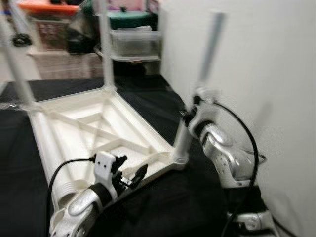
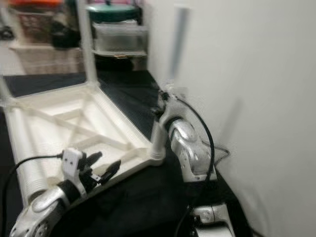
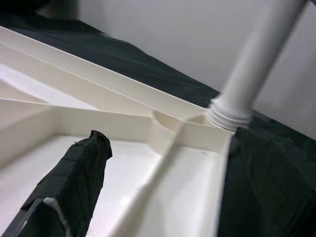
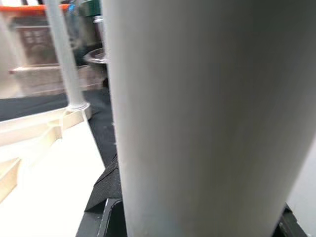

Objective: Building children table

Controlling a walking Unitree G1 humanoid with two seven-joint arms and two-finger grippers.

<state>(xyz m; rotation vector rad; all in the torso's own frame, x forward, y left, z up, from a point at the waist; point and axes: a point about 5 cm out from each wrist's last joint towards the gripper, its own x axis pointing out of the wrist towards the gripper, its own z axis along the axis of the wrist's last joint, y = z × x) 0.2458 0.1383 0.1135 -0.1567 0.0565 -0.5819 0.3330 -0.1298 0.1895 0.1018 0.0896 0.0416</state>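
Observation:
A white children's table top [image 1: 74,123] lies upside down on a black cloth [image 1: 148,207], ribs facing up. Three white legs stand up from its corners. My right gripper [image 1: 191,112] is shut on the near right leg [image 1: 207,54], about halfway up; that leg [image 4: 197,113] looms large in the right wrist view, and its threaded base [image 3: 229,111] sits in the corner socket. My left gripper [image 1: 131,169] is open, just above the table top's near edge, with nothing between its fingers [image 3: 69,187].
A white wall [image 1: 266,74] runs close along the right side. Behind the table are shelves with clear plastic bins [image 1: 134,44], a teal lid [image 1: 129,19] and an orange lid [image 1: 47,6]. Another leg [image 1: 106,44] stands at the far corner.

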